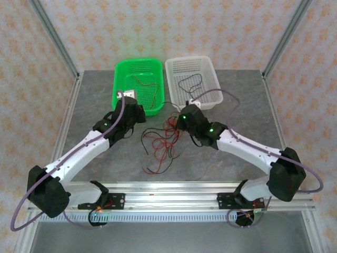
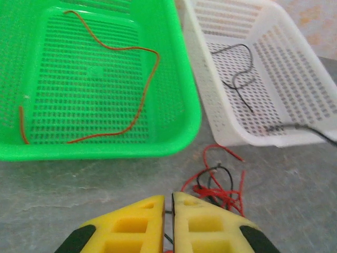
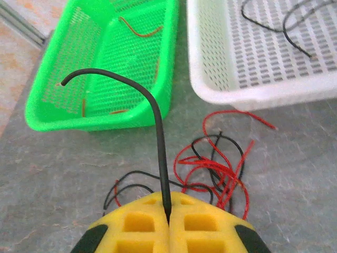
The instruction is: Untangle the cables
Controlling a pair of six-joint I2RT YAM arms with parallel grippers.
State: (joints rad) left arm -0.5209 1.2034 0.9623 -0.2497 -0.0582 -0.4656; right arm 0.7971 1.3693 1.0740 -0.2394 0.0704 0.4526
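Seen from above, the cables (image 1: 160, 145) lie tangled on the table (image 1: 253, 100) between both wrists, strands too fine to separate, with bare slab on either side. In the left wrist view the left gripper (image 2: 172, 211) is cut off low, jaws a slit apart, any grip unclear, before the green basket (image 2: 105, 150) rim. In the right wrist view the right gripper (image 3: 168, 211) pinches a black cable (image 3: 160, 142), its lower end hidden.

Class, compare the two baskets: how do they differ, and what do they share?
The left basket is green; the right basket is white. The left basket holds a red cable; the right basket holds a black cable. Both are perforated plastic trays, side by side at the far end of the table.
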